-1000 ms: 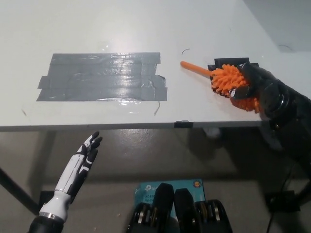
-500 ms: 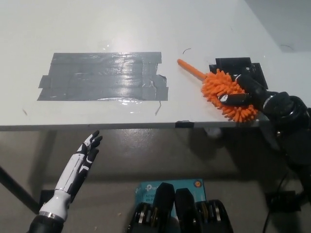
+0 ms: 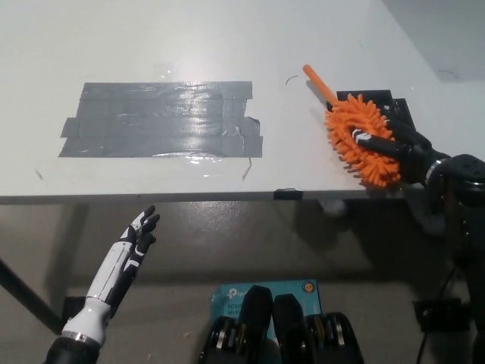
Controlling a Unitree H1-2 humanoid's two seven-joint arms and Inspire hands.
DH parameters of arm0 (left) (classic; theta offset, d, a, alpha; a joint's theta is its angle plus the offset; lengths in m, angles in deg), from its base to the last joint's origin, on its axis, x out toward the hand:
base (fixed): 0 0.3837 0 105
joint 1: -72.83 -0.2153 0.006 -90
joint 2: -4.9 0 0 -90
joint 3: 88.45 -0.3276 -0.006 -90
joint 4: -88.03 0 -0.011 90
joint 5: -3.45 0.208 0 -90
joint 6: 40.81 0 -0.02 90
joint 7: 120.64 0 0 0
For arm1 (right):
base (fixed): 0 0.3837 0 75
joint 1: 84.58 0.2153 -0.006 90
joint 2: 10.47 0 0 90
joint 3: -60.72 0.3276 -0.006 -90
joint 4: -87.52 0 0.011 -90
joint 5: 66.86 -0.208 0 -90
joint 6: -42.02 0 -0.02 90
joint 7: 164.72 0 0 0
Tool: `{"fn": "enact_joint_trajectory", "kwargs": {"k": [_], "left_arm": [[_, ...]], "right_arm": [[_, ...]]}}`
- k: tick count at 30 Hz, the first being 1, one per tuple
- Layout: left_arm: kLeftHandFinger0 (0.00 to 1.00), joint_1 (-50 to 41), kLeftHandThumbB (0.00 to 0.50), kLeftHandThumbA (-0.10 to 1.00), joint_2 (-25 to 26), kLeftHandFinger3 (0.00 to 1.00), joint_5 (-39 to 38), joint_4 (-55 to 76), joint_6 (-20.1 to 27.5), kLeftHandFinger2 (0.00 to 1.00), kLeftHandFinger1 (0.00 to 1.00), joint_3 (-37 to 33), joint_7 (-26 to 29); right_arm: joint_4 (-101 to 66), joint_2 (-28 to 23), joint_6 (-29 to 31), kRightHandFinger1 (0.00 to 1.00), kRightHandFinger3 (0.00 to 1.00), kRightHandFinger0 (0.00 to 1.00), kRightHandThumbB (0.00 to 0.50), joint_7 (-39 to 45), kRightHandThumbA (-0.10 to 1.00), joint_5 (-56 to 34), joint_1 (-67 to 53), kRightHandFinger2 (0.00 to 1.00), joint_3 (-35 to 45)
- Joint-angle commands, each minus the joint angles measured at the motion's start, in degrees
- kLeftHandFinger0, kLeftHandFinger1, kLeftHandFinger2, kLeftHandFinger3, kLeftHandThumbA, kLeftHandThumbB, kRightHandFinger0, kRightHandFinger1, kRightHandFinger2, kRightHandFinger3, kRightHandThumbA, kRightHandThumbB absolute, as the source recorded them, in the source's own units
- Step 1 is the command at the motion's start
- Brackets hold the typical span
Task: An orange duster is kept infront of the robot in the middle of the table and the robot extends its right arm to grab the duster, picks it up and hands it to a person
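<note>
Where the white desk (image 3: 227, 45) fills the upper view, a grey tape patch (image 3: 163, 119) lies mid-desk. Near the front right edge, the black right robot hand (image 3: 402, 148) grasps the orange duster (image 3: 362, 136), handle pointing away. The white left robot hand (image 3: 136, 235) hangs released below the front edge.

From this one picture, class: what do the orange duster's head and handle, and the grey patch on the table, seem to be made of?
Duster head: soft chenille or microfibre, judging by its fuzzy orange nubs. Handle: smooth and rigid, probably plastic. Grey patch: overlapping strips of duct tape, glossy and wrinkled, with glare and a lifted corner. The black right robot hand lies on the duster head.
</note>
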Motion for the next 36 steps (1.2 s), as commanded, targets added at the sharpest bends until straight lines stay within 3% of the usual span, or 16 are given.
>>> {"fn": "enact_joint_trajectory", "kwargs": {"k": [1,9,14,18,25,33,36], "left_arm": [[0.94,2.3,0.139,1.0,1.1,1.0,0.1,1.6,2.9,1.0,1.0,0.3,-0.6],[0.92,2.2,0.139,1.0,1.0,1.0,-0.3,1.3,3.4,1.0,1.0,0.4,-0.6],[0.91,2.0,0.136,1.0,0.8,1.0,-0.9,1.1,3.3,1.0,1.0,0.5,-0.8],[0.91,1.9,0.124,1.0,0.6,1.0,-1.0,1.0,3.3,1.0,1.0,0.5,-0.7],[0.91,1.3,0.124,1.0,0.7,1.0,-1.0,1.2,3.4,1.0,1.0,0.5,-0.8],[0.91,0.5,0.129,1.0,0.5,1.0,-1.0,2.2,2.8,1.0,1.0,0.5,-0.7],[0.9,0.1,0.124,0.99,0.6,1.0,-0.9,2.1,3.5,1.0,1.0,0.5,-0.6]], "right_arm": [[7.2,4.0,-4.4,0.18,0.98,0.0,0.158,8.4,-0.1,-28.9,5.5,0.59,9.0],[7.8,6.7,-4.4,0.29,0.85,0.0,0.13,8.2,-0.1,-31.3,4.9,0.57,9.7],[5.9,8.1,-4.4,0.3,0.88,0.0,0.129,10.3,-0.1,-31.0,3.8,0.58,8.0],[3.5,9.0,-4.4,0.31,1.0,0.0,0.144,10.0,-0.1,-30.8,3.0,0.62,6.1],[2.3,9.5,-4.4,0.28,0.98,0.0,0.147,10.6,-0.1,-32.6,2.0,0.58,3.3],[2.0,9.5,-4.4,0.3,0.87,0.0,0.138,9.6,-0.1,-36.1,0.9,0.6,0.7],[1.7,9.2,-4.4,0.31,0.9,0.0,0.149,8.5,-0.1,-37.3,0.4,0.6,0.3]]}}
